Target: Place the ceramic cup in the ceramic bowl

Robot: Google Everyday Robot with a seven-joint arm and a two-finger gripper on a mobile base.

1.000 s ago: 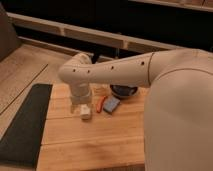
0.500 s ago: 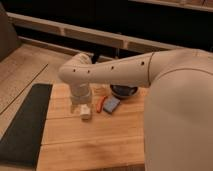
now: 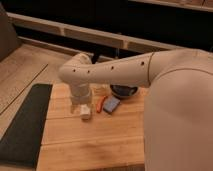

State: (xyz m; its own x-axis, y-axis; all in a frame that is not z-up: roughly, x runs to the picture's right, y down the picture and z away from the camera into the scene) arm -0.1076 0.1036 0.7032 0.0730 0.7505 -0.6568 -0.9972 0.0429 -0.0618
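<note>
My white arm reaches in from the right across the wooden table, and its wrist turns down at the table's left part. The gripper (image 3: 84,108) hangs well above the wood there. A small cream-white shape right under it looks like the ceramic cup (image 3: 86,114); it is plainly in view. The dark glossy ceramic bowl (image 3: 124,92) sits behind the arm to the right of the gripper, with its far half hidden by the arm.
A blue rectangular block (image 3: 111,104) and a thin orange-red object (image 3: 101,103) lie between the gripper and the bowl. A black mat (image 3: 22,125) covers the floor to the left of the wooden table (image 3: 95,145). A dark shelf wall runs along the back.
</note>
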